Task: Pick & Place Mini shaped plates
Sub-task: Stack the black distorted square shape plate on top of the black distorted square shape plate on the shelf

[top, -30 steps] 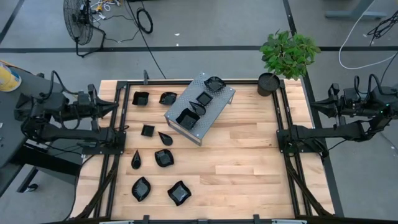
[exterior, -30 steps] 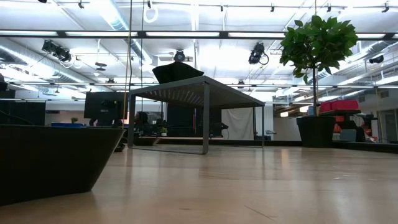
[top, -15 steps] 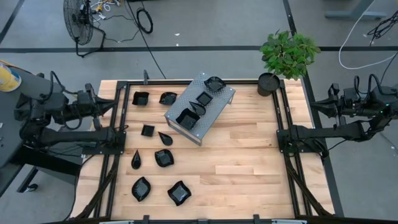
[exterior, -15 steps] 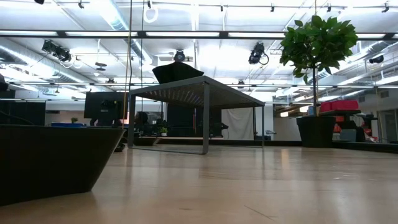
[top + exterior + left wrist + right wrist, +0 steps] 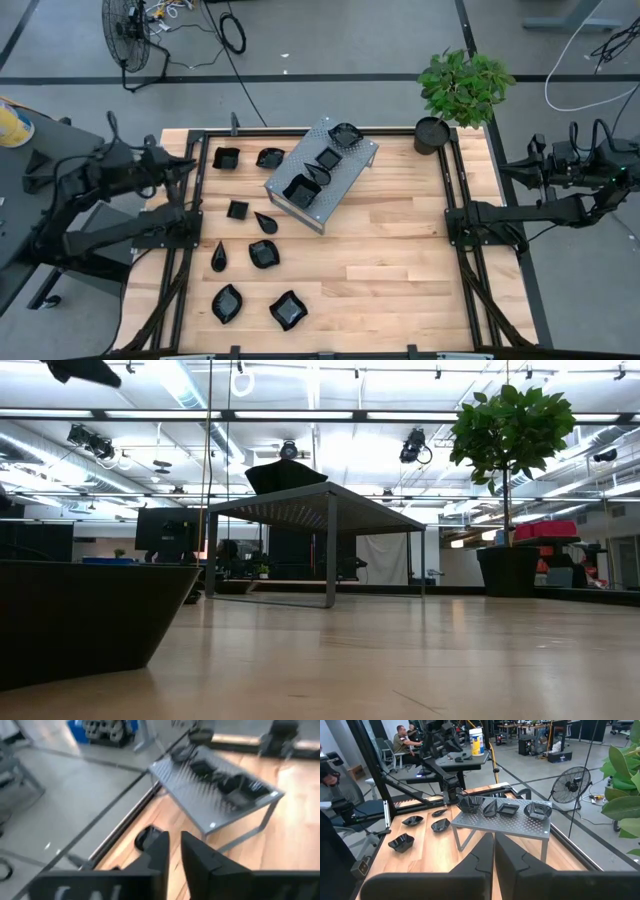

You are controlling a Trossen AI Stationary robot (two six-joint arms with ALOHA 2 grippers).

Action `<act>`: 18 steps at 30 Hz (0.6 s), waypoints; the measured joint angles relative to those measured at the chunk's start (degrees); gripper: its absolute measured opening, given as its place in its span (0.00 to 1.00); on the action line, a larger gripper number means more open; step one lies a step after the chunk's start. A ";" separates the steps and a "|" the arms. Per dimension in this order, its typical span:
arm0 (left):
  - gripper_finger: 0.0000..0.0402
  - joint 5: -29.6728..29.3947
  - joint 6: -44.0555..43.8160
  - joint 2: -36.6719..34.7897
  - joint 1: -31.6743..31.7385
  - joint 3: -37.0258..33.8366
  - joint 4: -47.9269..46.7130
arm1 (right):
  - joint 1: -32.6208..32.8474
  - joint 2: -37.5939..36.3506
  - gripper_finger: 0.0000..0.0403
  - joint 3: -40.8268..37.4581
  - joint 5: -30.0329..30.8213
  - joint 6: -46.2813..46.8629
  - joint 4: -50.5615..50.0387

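Plates (image 5: 264,253) on table, well apart from left gripper (image 5: 186,168)

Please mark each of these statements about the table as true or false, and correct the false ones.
1. Four mini shaped plates lie on top of the grey metal stand. True.
2. The potted plant stands at the middle of the table. False: it stands at the far edge, nearer the right arm's side.
3. The left gripper holds a plate. False: nothing is between its fingers, which stand slightly apart.
4. Eight plates rest on the wooden table, all on the left arm's side of it. True.
5. The right gripper is over the stand. False: it is shut and waits back at the table's right edge.
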 joint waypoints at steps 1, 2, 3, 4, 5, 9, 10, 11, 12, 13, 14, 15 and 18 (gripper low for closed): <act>0.17 -0.02 0.30 0.67 0.66 0.00 -0.46 | 0.00 -0.01 0.05 0.00 0.00 0.00 -0.02; 0.21 -0.02 0.41 1.38 1.22 0.00 -0.92 | 0.00 -0.01 0.05 0.00 0.00 0.00 0.00; 0.25 -0.02 0.46 2.22 1.74 0.00 -1.58 | 0.00 -0.01 0.05 0.00 0.00 0.00 -0.02; 0.29 -0.02 0.47 2.92 2.11 0.00 -2.48 | 0.00 -0.01 0.05 0.00 0.00 0.00 -0.01; 0.33 -0.15 0.47 3.72 2.40 0.00 -3.56 | 0.00 -0.01 0.05 0.00 0.00 -0.01 -0.01; 0.49 -0.66 0.48 8.35 3.00 0.00 -7.51 | 0.00 -0.01 0.05 0.00 0.00 0.00 0.00; 0.52 -0.70 0.53 9.62 3.00 0.00 -8.00 | 0.00 -0.01 0.05 0.00 0.00 0.00 -0.01; 0.56 -0.95 0.96 10.84 2.97 0.00 -8.42 | 0.00 -0.01 0.05 0.00 0.00 0.00 -0.02; 0.58 -1.05 1.87 11.91 2.95 0.00 -8.86 | 0.00 -0.01 0.05 0.00 0.00 -0.01 0.00; 0.61 -1.03 3.39 12.96 2.96 0.00 -9.37 | 0.00 -0.01 0.05 0.00 0.00 0.00 -0.02; 0.63 -1.05 5.01 14.08 2.96 0.00 -9.76 | 0.00 -0.01 0.05 0.00 0.00 0.00 -0.01; 0.65 -1.05 6.41 15.19 2.96 0.00 -9.77 | 0.00 -0.01 0.05 0.00 0.00 0.00 -0.01; 0.67 -1.07 9.97 18.64 2.93 0.00 -9.72 | 0.00 -0.01 0.05 0.00 0.00 0.00 -0.01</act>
